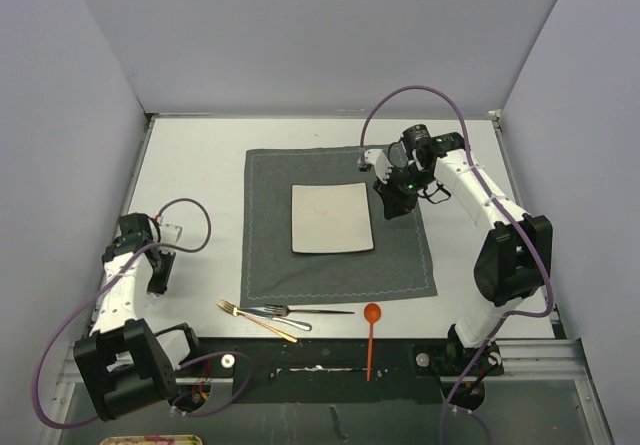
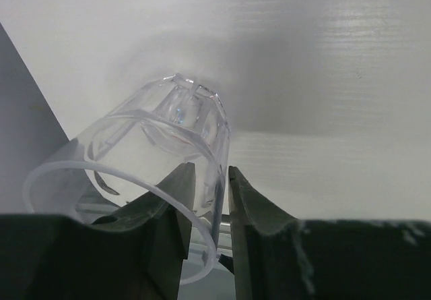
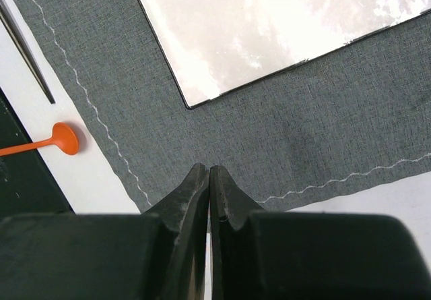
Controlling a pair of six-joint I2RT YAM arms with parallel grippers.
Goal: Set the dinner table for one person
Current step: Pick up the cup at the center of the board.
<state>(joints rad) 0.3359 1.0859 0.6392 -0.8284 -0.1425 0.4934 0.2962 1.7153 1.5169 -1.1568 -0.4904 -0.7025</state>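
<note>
Left wrist: tool (image 2: pixel 210 173) astride clear cup (image 2: pixel 168 121)

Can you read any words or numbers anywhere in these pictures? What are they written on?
None: no words, numbers or signs show in any view.
The dinner table, placemat, plate, clear cup, forks and orange spoon are all plain.
Any labels on the arms are too small to read.

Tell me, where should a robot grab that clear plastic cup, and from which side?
By the thin wall at its rim, coming from the open-mouth side. The clear cup turns its mouth toward the left gripper, so one finger can slip inside and the other stay outside, pinching the wall. Its round, slick body looks too wide to span, I'd judge.
</note>
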